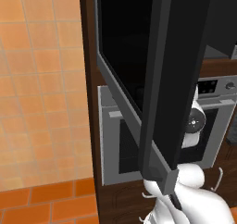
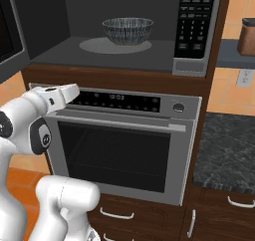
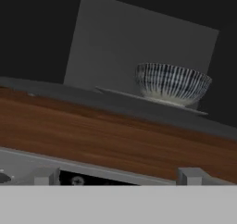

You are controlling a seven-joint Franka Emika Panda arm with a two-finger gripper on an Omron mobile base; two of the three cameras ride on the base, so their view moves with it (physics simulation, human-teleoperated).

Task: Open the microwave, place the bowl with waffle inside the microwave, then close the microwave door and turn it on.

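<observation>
Right base view shows the striped ceramic bowl [image 2: 128, 30] already resting on the round turntable plate [image 2: 94, 46] inside the open grey-framed microwave [image 2: 196, 31]; the gripper [image 3: 118, 176] hangs below the cavity, jaws spread wide and empty. Its black glass microwave door [image 1: 139, 56] stands swung out to the arm's left, so closing likely means reaching leftward
</observation>
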